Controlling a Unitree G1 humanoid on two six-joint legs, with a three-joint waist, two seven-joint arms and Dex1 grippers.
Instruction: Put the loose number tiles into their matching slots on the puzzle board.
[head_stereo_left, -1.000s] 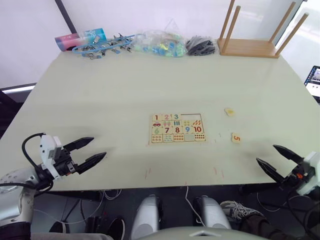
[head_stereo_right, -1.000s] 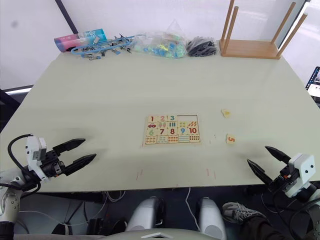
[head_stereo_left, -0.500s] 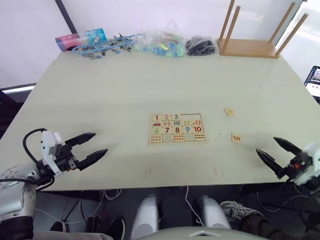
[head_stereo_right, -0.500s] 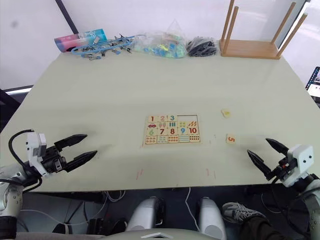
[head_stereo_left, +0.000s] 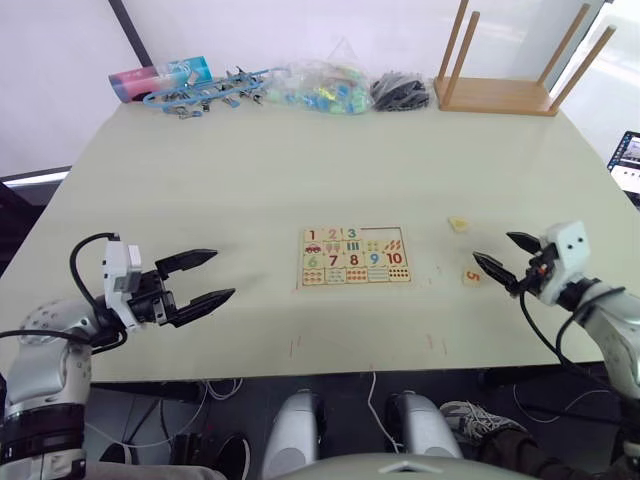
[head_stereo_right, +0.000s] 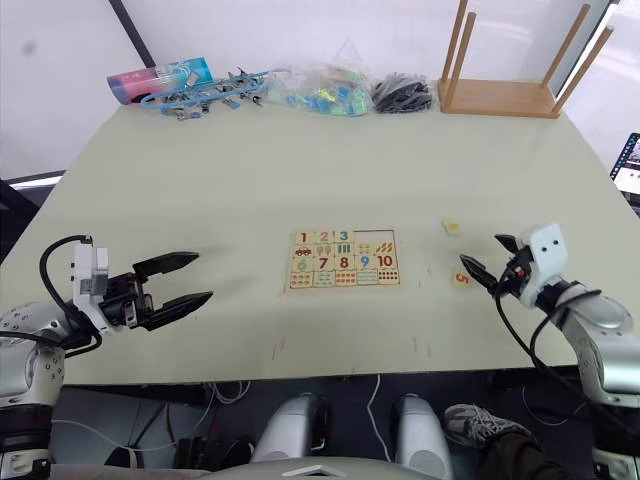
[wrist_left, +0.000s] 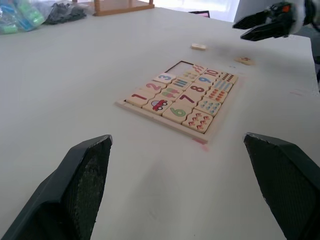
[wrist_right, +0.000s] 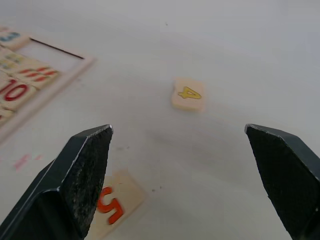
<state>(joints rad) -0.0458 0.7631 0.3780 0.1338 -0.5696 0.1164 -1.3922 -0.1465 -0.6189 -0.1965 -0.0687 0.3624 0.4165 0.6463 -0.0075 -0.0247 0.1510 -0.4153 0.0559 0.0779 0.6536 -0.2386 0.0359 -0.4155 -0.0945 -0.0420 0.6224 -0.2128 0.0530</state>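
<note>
While tiles 4 (wrist_right: 188, 93) and 5 (wrist_right: 114, 204) lie loose, stool (head_stereo_left: 510, 62) far behind

You have the flat pale wooden puzzle board (head_stereo_left: 355, 256) mid-table, tiles 1, 2, 3 seated, two slots (head_stereo_left: 387, 234) apparently empty. To its right lie loose tiles: yellow 4 (wrist_right: 188, 93) and orange 5 (wrist_right: 114, 203).

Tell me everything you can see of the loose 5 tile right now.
The 5 tile is a small, flat, pale wooden square printed with an orange-red 5. It lies face up on the table, off the puzzle board to the robot's right, touching nothing else. The 4 tile lies apart from it, farther from the robot. The right gripper hangs open just beside it, not touching; the tile's lower edge is cut off in the right wrist view.
</note>
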